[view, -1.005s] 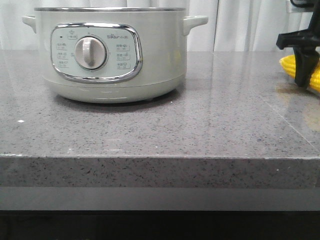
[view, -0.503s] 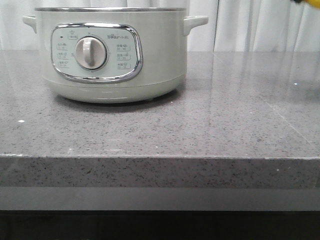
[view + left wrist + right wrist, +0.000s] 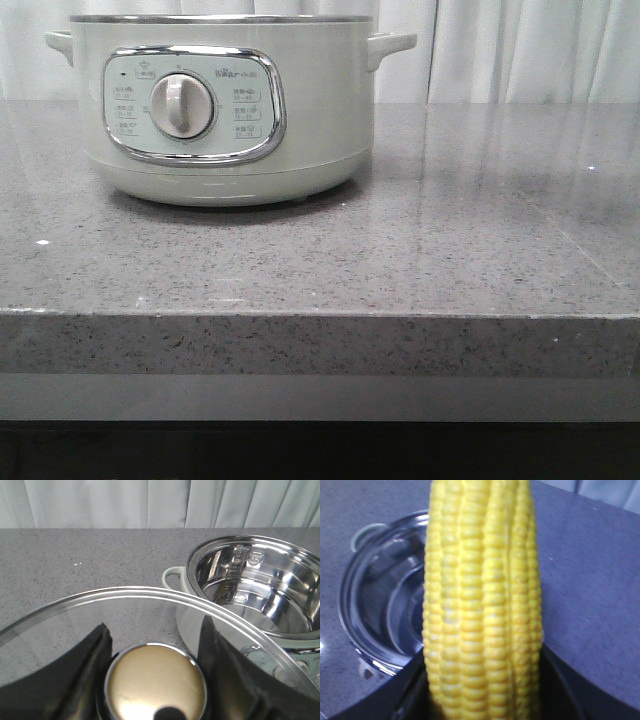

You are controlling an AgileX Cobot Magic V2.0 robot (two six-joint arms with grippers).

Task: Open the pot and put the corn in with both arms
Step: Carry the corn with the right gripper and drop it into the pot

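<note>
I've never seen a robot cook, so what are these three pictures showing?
A robot with two arms. One camera looks forward over the grey counter at the pot. The other two cameras ride on the robot's wrists. The left tool holds the glass lid by its round knob, off the pot, so you see the shiny, empty inside. The right tool grips the yellow corn, up above the counter, with the open pot behind it.
</note>
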